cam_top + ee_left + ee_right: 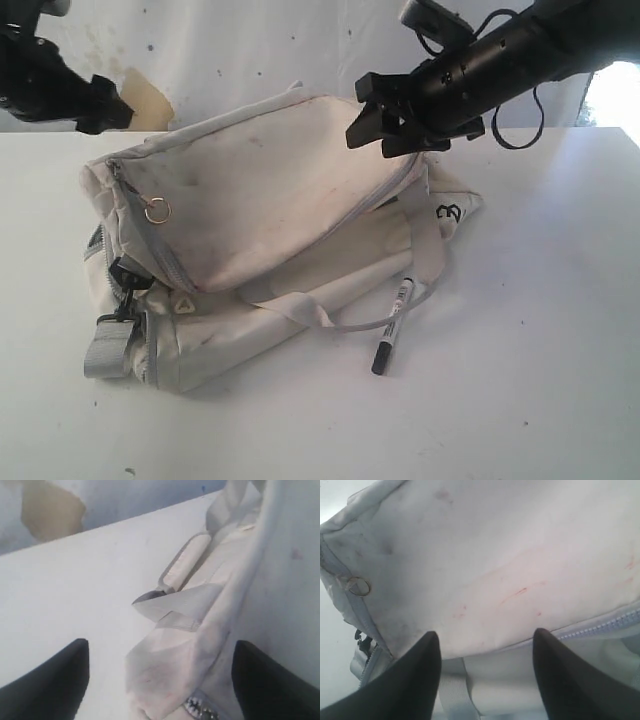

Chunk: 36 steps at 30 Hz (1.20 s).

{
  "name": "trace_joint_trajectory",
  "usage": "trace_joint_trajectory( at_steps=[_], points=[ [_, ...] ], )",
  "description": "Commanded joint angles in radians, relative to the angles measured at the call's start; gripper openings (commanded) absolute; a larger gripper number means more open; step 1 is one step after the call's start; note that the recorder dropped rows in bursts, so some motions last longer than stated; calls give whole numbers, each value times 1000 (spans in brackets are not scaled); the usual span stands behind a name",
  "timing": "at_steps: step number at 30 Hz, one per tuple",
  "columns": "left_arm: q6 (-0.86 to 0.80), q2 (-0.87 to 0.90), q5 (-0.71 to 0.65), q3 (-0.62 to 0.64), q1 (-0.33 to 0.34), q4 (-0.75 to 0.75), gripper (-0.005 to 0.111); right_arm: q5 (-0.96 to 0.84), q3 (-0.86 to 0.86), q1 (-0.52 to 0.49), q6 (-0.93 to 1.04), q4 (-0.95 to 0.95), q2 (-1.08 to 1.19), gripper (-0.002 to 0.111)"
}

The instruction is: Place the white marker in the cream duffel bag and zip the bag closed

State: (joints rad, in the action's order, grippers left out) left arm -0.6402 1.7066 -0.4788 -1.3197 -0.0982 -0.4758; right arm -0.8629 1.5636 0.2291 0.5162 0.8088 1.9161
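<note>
The cream duffel bag [250,225] lies on the white table, its stained top panel up and no dark lining showing. A ring zipper pull [157,210] sits near its left end, and the black logo [449,213] is on its right end. The white marker [396,315] lies on the table just in front of the bag's right end, black cap toward me. My right gripper [375,135] hovers open above the bag's far right edge; between its fingers are the top panel [485,570] and a grey strap [452,690]. My left gripper [108,105] hangs open behind the bag's left end, over a bag corner [170,670].
A grey webbing strap with a black clip [122,290] hangs off the bag's left end. A thin loop of strap [360,322] lies beside the marker. The back wall carries a yellowish patch [145,95]. A cable loop [520,125] hangs under the right arm.
</note>
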Motion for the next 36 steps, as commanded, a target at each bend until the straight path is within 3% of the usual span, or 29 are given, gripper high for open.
trace_joint_trajectory(
  at_steps=[1, 8, 12, 27, 30, 36],
  points=[
    [83, 7, -88, 3, 58, -93, 90, -10, -1, 16, 3, 8, -9, 52],
    [87, 42, -172, 3, 145, -374, 90, 1, -1, 97, 67, 8, -7, 52],
    [87, 82, -240, 3, 176, -455, 90, 20, -1, 144, 93, 8, -7, 52],
    [87, 207, -298, 3, 183, -657, 88, 152, -1, 294, 161, 6, -5, 52],
    [84, 212, -296, 3, 185, -662, 77, 195, -1, 326, 210, 6, 3, 52],
    [69, 212, -298, 3, 185, -667, 37, 291, -1, 389, 249, 6, 47, 52]
  ],
)
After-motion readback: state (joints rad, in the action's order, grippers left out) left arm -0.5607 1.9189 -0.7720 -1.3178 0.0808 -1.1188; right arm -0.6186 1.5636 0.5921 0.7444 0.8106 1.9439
